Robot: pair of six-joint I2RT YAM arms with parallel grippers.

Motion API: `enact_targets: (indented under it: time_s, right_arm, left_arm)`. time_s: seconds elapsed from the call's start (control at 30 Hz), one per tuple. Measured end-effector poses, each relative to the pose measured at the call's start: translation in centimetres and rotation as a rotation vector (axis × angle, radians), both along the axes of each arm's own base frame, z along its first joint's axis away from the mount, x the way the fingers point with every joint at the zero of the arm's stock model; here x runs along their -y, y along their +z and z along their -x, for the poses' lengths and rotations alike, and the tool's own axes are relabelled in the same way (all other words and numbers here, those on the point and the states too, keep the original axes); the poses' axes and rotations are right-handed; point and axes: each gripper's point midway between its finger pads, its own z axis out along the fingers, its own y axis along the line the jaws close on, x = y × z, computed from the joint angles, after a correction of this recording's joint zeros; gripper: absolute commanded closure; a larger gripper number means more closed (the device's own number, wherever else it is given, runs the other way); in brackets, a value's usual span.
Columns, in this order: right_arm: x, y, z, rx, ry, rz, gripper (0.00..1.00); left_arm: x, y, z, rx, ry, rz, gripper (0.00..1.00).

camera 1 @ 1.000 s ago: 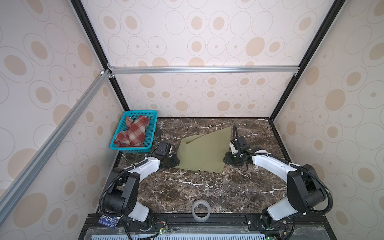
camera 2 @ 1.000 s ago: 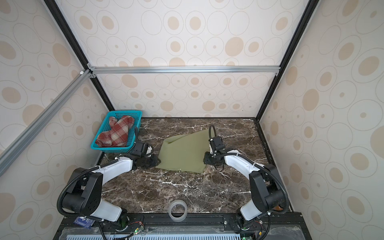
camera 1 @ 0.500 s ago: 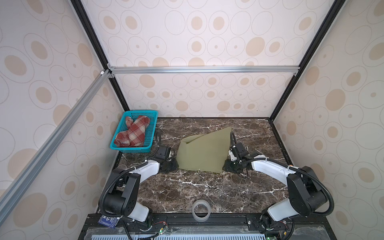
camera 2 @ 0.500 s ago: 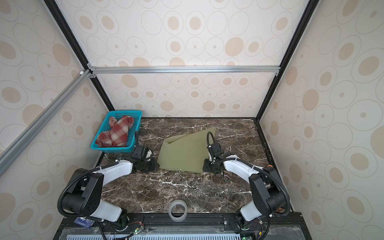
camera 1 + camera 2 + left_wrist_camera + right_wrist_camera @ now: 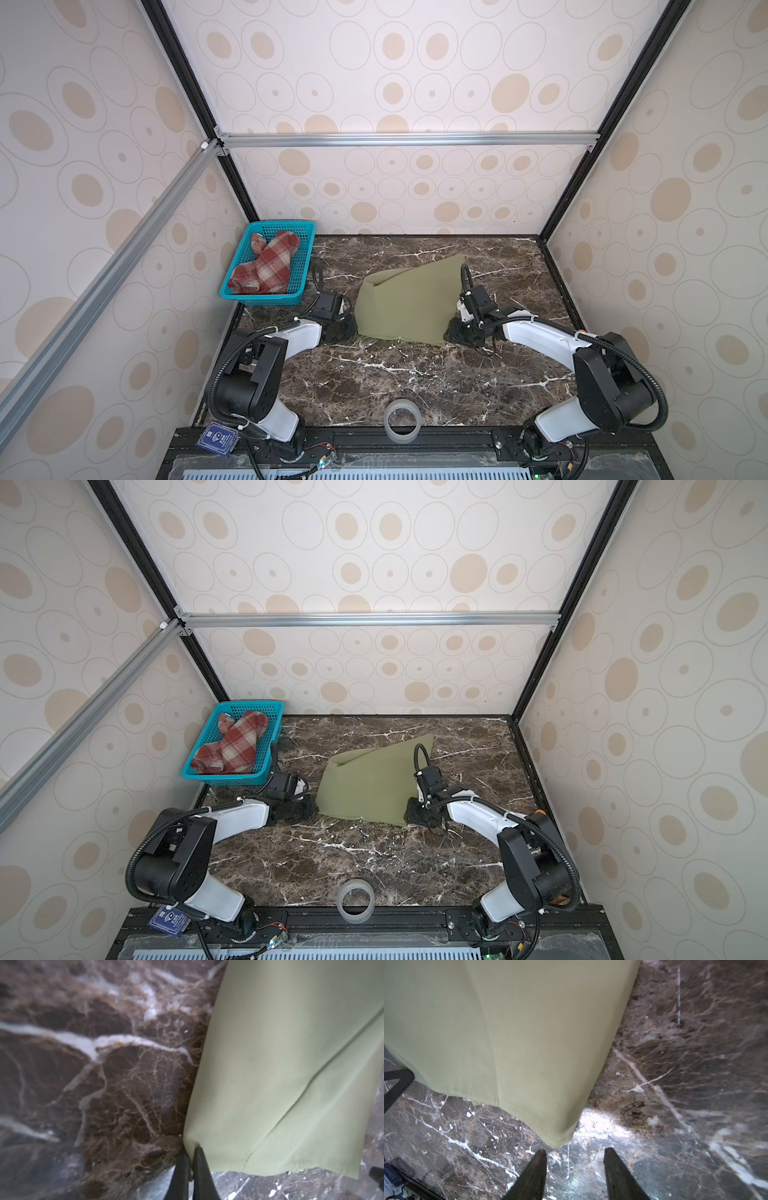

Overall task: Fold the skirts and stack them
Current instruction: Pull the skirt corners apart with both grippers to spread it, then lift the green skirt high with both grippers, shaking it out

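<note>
Olive-green skirt (image 5: 409, 305) lies spread on the table (image 5: 415, 386), centre to rear. Outline is roughly a trapezoid: the far-left part is bunched into a small fold, the far-right corner points at the back wall, and the near hem runs straight, facing the robot. Left end effector (image 5: 191, 1150) is low at the near-left corner, its fingers pressed together with the cloth corner pinched between them (left wrist view). Right end effector (image 5: 575, 1152) is at the near-right corner, its fingers a moderate gap apart. The corner lies just ahead of the tips, not between them, so it holds nothing. Judgement: the two near corners are being taken so the hem can be lifted and carried to the far edge for a first fold, and a grip on both sides should keep the thin fabric from skewing. Plaid skirt (image 5: 264, 268) sits crumpled in the teal basket (image 5: 266, 297) at rear left, well apart from the green one and not yet handled. Tape roll (image 5: 401, 419) rests at the table's front edge, out of play. Against one second ago: the left fingers, then partly apart, have closed on the corner. The right end effector has come from a little farther back along the skirt's right edge to the near corner. The cloth outline, plaid skirt and basket look unchanged.
</note>
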Motion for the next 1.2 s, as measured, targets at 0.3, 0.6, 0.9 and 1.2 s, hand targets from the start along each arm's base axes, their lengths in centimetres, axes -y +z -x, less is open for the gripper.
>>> enact_targets:
  time_s: [0.3, 0.6, 0.9, 1.2]
  right_arm:
    - [0.2, -1.1, 0.9, -0.03, -0.023, 0.0, 0.52]
    - [-0.9, -2.4, 0.8, -0.045, -0.018, -0.003, 0.54]
    - [-1.9, -2.7, -0.1, -0.03, -0.024, -0.016, 0.72]
    - [-2.4, -2.9, -0.3, -0.039, -0.03, -0.026, 1.0]
  left_arm:
    - [-0.2, 0.1, 0.7, 0.018, 0.0, 0.007, 1.0]
    - [-0.1, 0.1, 0.9, 0.019, -0.001, 0.016, 1.0]
    - [-0.1, 0.1, 0.9, 0.019, 0.005, 0.021, 1.0]
    - [0.0, 0.6, 0.8, 0.028, 0.019, 0.033, 1.0]
